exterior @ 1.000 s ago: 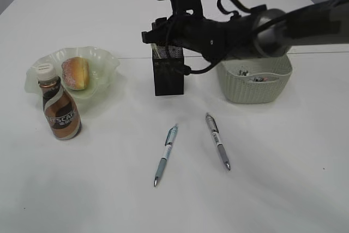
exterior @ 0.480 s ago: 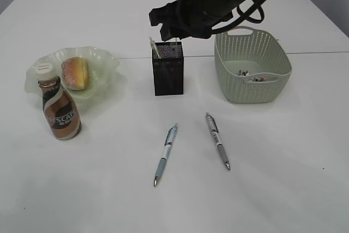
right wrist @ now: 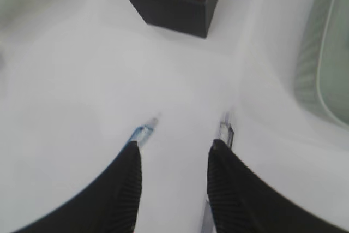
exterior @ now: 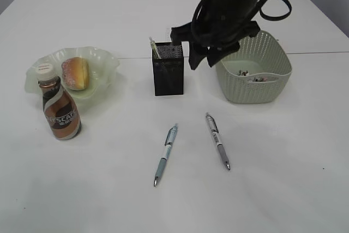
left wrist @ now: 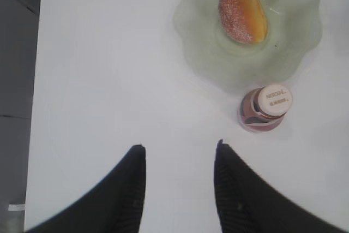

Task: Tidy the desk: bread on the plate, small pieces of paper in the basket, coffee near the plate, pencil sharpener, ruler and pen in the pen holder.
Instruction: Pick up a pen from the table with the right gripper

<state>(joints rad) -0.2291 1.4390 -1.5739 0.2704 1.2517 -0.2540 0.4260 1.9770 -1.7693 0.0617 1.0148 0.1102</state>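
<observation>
Basket (right wrist: 322, 58) cut off; blurred pens (right wrist: 143, 130)

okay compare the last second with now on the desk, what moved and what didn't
The right arm swung away from the pen holder, toward the basket; its hand is open and empty, above the two pens. A white item now stands in the holder. Bread, plate, coffee bottle and pens stayed put.

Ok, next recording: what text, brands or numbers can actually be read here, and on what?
"ESCAF": partial brand lettering on the label of the coffee bottle, exterior view; its first letter is out of sight.
Print on the bottle cap, left wrist view: "NESCAFÉ", with a smaller line beneath it.
The pens: no readable markings.
Nothing else carries text.
</observation>
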